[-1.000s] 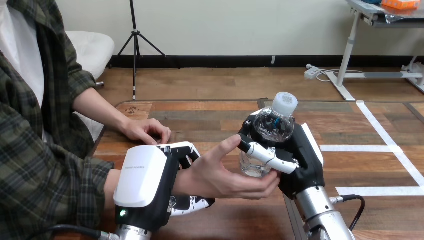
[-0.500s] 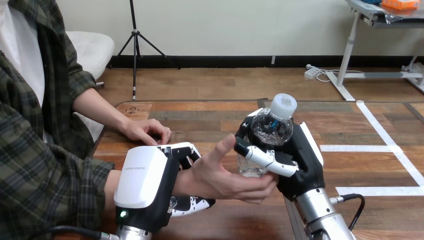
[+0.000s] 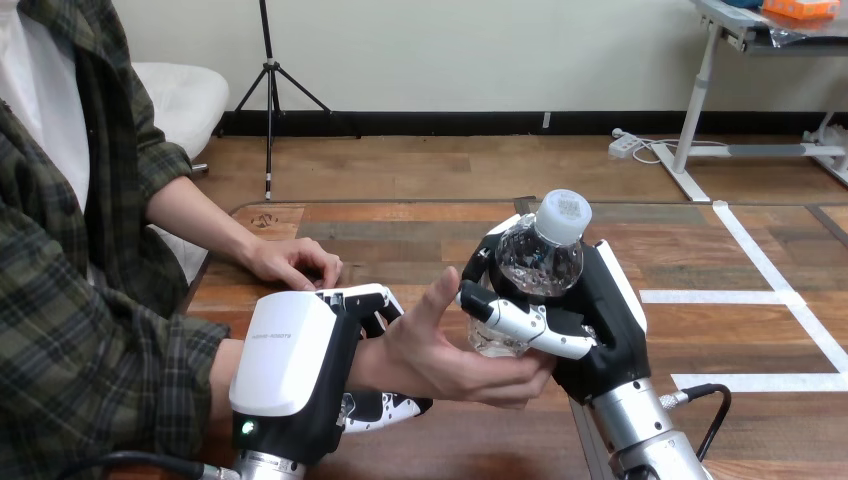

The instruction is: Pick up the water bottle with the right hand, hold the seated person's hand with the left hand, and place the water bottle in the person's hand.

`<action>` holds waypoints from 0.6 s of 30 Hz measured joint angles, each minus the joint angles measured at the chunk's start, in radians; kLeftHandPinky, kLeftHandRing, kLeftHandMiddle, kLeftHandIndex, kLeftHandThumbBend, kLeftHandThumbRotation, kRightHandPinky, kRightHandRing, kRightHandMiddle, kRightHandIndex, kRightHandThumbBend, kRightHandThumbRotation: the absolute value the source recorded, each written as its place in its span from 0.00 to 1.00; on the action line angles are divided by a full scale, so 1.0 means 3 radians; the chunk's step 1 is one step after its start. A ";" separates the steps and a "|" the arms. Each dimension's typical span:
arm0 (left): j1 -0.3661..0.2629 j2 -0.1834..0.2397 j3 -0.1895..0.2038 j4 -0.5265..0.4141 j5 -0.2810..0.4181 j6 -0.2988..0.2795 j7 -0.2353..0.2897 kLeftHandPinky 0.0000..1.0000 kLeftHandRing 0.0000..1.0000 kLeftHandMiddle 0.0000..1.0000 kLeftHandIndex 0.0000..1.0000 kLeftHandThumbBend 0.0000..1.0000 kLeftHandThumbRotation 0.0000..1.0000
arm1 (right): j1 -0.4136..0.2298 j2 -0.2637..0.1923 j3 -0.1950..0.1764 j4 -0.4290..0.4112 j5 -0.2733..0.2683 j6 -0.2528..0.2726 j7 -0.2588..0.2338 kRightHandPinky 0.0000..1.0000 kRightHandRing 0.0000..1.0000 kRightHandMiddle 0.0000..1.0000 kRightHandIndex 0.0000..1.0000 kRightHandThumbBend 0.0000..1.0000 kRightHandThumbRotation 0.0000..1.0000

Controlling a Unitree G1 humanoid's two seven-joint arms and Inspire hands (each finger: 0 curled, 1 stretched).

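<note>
A clear water bottle (image 3: pixel 535 262) with a white cap stands upright in my right hand (image 3: pixel 590 335), whose fingers and thumb are curled round its body. The bottle's base rests against the open palm of the person's hand (image 3: pixel 450 350), whose fingers reach under it and whose thumb points up beside it. My left hand (image 3: pixel 300 370) is shut on the person's wrist, with fingers curled over the top and thumb below it.
The person's other hand (image 3: pixel 292 264) lies flat on the wooden table (image 3: pixel 400 230) at the left, behind my left hand. White tape lines (image 3: pixel 770 270) cross the table's right part.
My right hand has carried the bottle a little to the left, further into the person's palm. The person's thumb has lifted more upright. My left hand has stayed in place.
</note>
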 measured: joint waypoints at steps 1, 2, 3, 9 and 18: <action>0.0000 0.0000 0.0000 0.0000 0.0000 0.0000 0.0001 0.23 0.26 0.31 0.36 0.91 0.00 | 0.0008 0.0000 0.0006 -0.0017 0.0000 0.0000 0.0002 0.36 0.39 0.41 0.38 0.67 0.00; 0.0000 0.0000 0.0000 0.0000 0.0001 0.0000 0.0001 0.23 0.26 0.31 0.36 0.91 0.00 | 0.0021 -0.0001 0.0015 -0.0040 0.0000 0.0000 0.0005 0.36 0.39 0.41 0.38 0.67 0.00; 0.0000 0.0000 -0.0001 0.0000 0.0003 0.0000 0.0002 0.23 0.26 0.31 0.36 0.91 0.00 | 0.0031 -0.0001 0.0020 -0.0058 0.0000 0.0000 0.0008 0.35 0.39 0.41 0.38 0.67 0.00; -0.0001 0.0000 -0.0003 -0.0002 0.0016 0.0000 0.0004 0.23 0.26 0.31 0.36 0.91 0.00 | 0.0103 -0.0006 0.0056 -0.0169 0.0003 0.0003 0.0046 0.34 0.38 0.40 0.38 0.68 0.00; -0.0001 -0.0001 -0.0015 -0.0008 0.0030 0.0000 0.0012 0.23 0.26 0.31 0.37 0.91 0.00 | 0.0194 -0.0006 0.0117 -0.0304 0.0034 0.0053 0.0102 0.33 0.37 0.40 0.38 0.68 0.00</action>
